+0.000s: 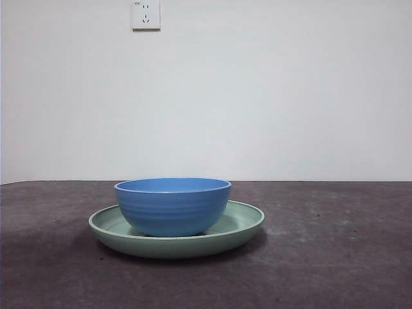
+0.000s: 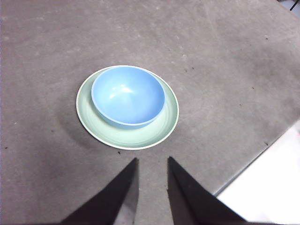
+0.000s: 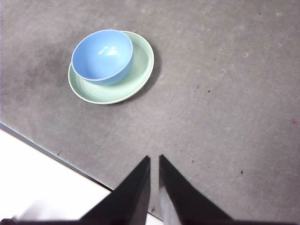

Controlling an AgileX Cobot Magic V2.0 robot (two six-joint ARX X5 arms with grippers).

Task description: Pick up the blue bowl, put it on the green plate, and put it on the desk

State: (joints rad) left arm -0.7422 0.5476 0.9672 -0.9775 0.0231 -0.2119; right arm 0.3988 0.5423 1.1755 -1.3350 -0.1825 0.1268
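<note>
The blue bowl [image 1: 172, 205] stands upright and empty inside the green plate [image 1: 239, 226], a little off the plate's middle. The plate lies flat on the dark desk [image 1: 335, 257]. The left wrist view shows the bowl [image 2: 127, 95] on the plate [image 2: 159, 129] from above, well away from my left gripper [image 2: 153, 159], whose jaws stand a little apart and hold nothing. The right wrist view shows the bowl [image 3: 102, 55] and the plate [image 3: 136, 77] far from my right gripper [image 3: 154, 157], whose jaws are nearly together and empty. Neither gripper shows in the front view.
A white wall with a socket [image 1: 146, 14] stands behind the desk. The desk's edge [image 2: 248, 164], with pale floor beyond it, runs close to the left gripper. It also shows in the right wrist view [image 3: 51, 152].
</note>
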